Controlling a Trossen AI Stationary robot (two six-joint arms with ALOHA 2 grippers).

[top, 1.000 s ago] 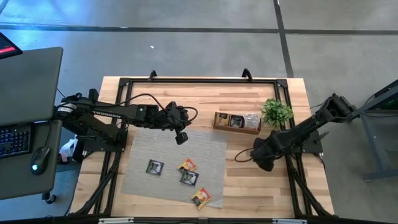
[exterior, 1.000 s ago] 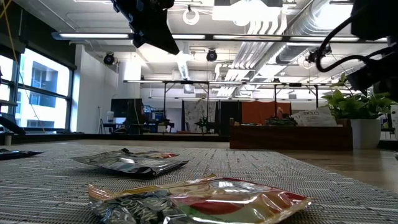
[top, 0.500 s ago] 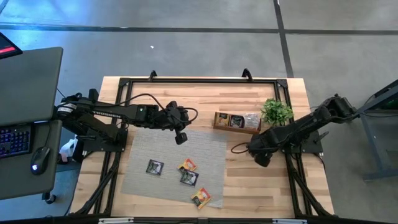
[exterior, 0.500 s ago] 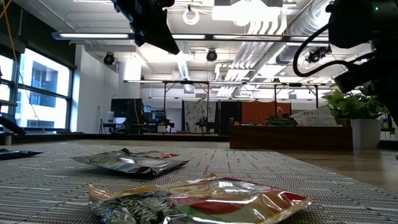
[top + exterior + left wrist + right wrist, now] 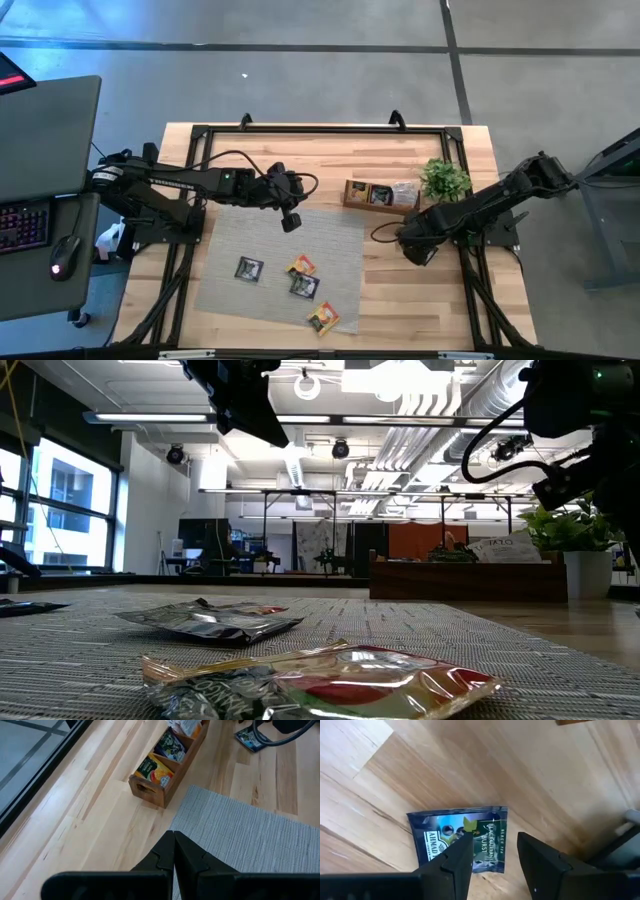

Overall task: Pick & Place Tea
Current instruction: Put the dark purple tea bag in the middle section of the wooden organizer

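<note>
Several tea sachets (image 5: 302,266) lie flat on the grey mat (image 5: 230,240); two show close up in the low view (image 5: 210,621). One dark sachet (image 5: 451,834) lies flat on the bare wood right of the mat, also seen in the left wrist view (image 5: 248,737). My right gripper (image 5: 495,854) hangs open just above it, pointing down, one finger over the sachet's printed half; I cannot tell whether it touches. My left gripper (image 5: 291,221) is shut and empty, raised over the mat's far edge (image 5: 173,834).
The long wooden tray (image 5: 381,196) with sachets in its compartments (image 5: 159,770) stands beyond the mat, the small green plant (image 5: 444,179) to its right. Black frame rails run along the table's sides. Bare wood lies between the mat and the right arm.
My right arm has swung a little toward the table's left and far side, nearer the tray, and its wrist has rolled. The sachets on the mat have kept still.
</note>
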